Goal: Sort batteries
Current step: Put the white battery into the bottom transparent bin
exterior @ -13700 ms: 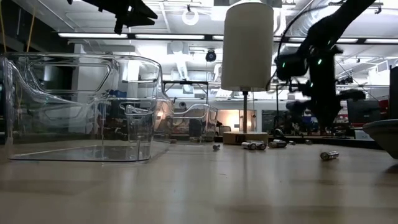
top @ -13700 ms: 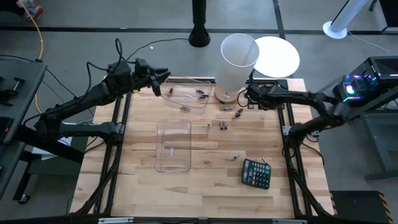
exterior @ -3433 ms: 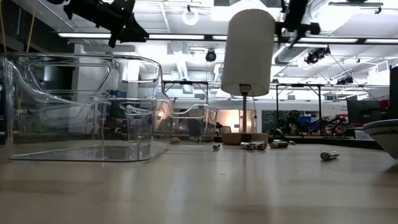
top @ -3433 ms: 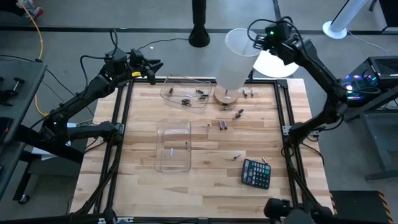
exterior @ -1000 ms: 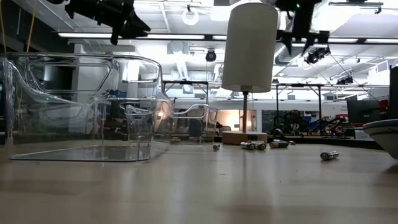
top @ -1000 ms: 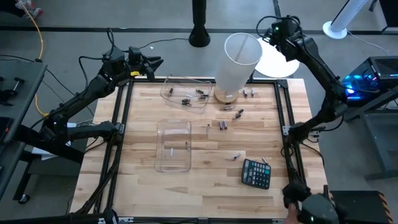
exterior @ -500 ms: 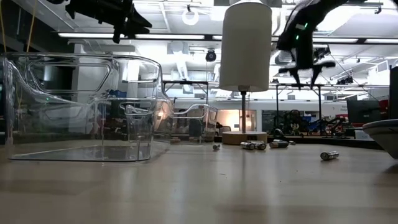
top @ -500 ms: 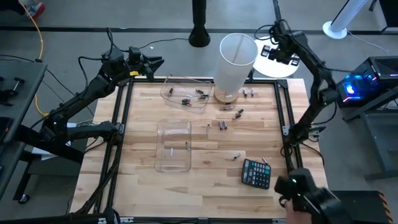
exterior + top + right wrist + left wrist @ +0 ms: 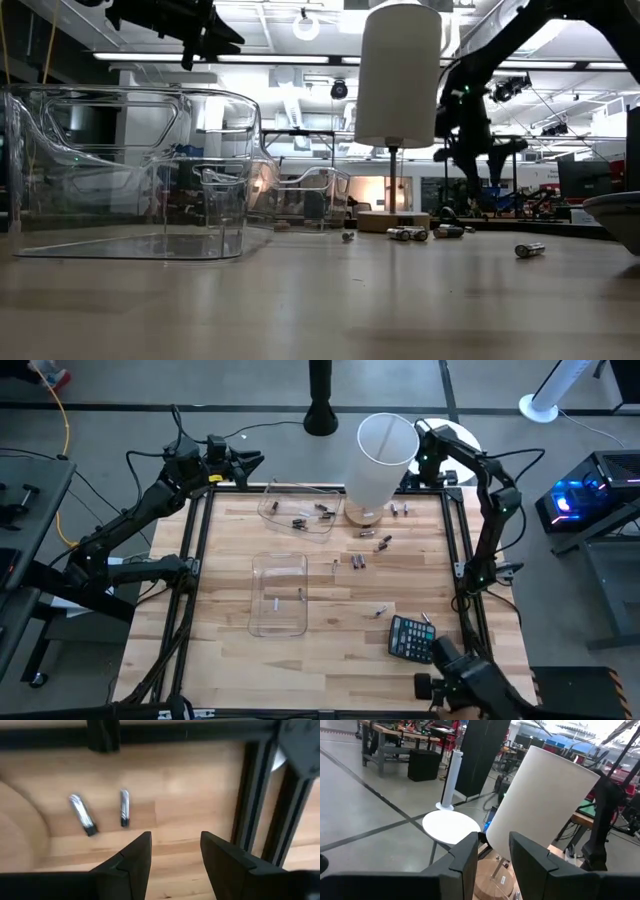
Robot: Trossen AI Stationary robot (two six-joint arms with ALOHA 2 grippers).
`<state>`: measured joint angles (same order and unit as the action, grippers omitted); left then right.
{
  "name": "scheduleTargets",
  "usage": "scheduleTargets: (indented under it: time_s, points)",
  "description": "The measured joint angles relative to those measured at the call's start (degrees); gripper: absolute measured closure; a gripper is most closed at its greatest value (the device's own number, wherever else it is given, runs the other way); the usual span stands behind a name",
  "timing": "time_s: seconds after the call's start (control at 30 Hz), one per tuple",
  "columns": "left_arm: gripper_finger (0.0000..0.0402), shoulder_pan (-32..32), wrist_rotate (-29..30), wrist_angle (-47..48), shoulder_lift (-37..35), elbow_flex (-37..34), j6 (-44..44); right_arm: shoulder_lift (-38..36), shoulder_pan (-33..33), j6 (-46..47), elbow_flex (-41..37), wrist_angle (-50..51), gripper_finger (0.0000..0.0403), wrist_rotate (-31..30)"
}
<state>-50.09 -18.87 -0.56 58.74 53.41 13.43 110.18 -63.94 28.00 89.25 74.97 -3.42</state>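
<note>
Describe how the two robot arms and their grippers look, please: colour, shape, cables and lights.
Both arms are dark, almost black, built of slim jointed segments. The left gripper and the right gripper each end in two flat, angular black fingers with a gap between them. Thin black cables loop around the left arm. A small green light glows on the right arm.

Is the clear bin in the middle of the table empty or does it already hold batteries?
Empty: the high view shows no batteries lying on the floor of the clear bin.
</note>
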Motion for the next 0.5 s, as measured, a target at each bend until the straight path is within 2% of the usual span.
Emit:
scheduleTargets:
  time_s: [0.07,0.23,0.5]
  points:
    - [0.0296,0.0,-0.02,-0.06,0.0,0.0,-0.02,-0.05,0.91,1.28,-3.85,-1.91,0.0238,-0.37]
    - [0.0296,0.0,-0.02,-0.19,0.0,0.0,0.0,-0.01,3.31,5.52,-11.74,-11.89,0.0238,3.02]
    - [0.0296,0.0,-0.02,-0.19,0.0,0.0,0.0,-0.03,6.33,9.49,-14.85,-21.48,0.0238,1.27]
